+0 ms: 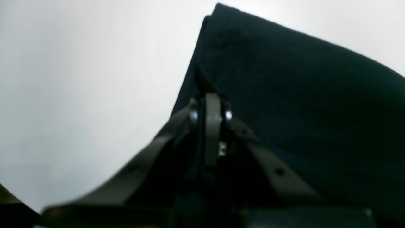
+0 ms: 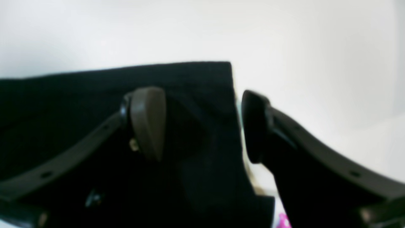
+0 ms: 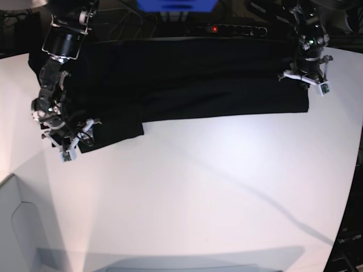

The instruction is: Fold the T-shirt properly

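We see the T-shirt [image 3: 187,85] lying long from 9 to 3 o'clock across the table [image 3: 215,187], our left gripper [image 1: 211,104] pinching its 3 o'clock corner, our right gripper [image 2: 202,126] spread wide over the 9 o'clock corner.

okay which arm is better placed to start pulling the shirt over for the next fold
Probably the left. The left gripper is shut on the T-shirt edge, while the right gripper stands open astride the cloth's corner and must close first.

The left gripper [image 1: 211,107] points downward with its jaws pressed together, pinching a fold of black cloth, while the right gripper [image 2: 202,125] hangs low on its bent arm, jaws spread wide apart.
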`<action>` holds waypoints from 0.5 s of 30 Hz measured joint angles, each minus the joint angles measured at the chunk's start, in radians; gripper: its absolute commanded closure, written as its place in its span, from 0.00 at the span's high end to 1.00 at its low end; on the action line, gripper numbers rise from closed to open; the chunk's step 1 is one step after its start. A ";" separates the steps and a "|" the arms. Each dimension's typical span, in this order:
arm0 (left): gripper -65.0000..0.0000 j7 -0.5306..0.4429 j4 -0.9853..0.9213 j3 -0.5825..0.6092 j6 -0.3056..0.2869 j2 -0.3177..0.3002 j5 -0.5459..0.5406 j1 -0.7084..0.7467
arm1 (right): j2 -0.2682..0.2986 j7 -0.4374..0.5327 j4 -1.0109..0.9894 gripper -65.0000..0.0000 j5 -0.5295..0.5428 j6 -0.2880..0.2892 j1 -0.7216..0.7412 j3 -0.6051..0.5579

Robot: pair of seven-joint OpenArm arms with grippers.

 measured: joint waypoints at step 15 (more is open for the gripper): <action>0.00 -0.001 -0.002 0.000 -0.001 0.001 -0.002 0.000 | -0.027 -0.044 0.262 0.00 -0.026 0.003 -0.123 0.009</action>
